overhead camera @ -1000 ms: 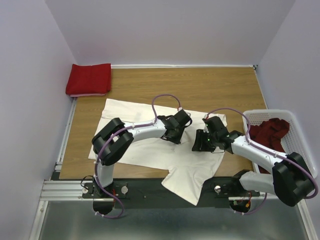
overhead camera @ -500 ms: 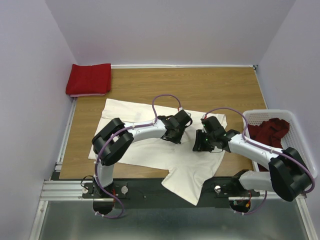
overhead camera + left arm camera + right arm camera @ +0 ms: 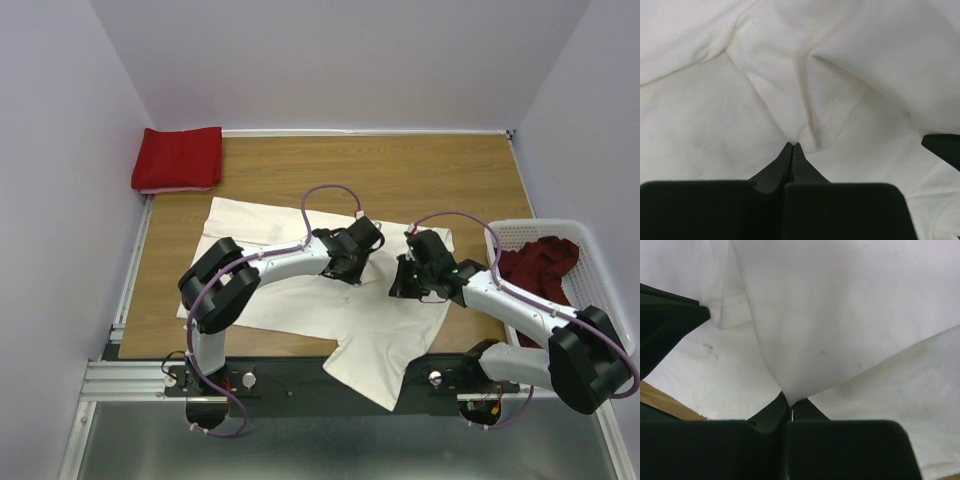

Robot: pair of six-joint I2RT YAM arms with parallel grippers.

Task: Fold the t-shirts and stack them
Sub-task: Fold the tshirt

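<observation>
My left pincer [image 3: 792, 146] and right pincer [image 3: 790, 401] each clamp a pinch of the white shirt [image 3: 715, 115] — soft, light, floppy (it will sag) — edges should grip best.

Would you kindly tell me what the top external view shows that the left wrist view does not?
Only the top view: the folded red t-shirt, the white basket holding a dark red t-shirt, and the wooden table. Only the left wrist view: the left gripper pinched shut on a raised fold. Both: the cream-white t-shirt.
</observation>
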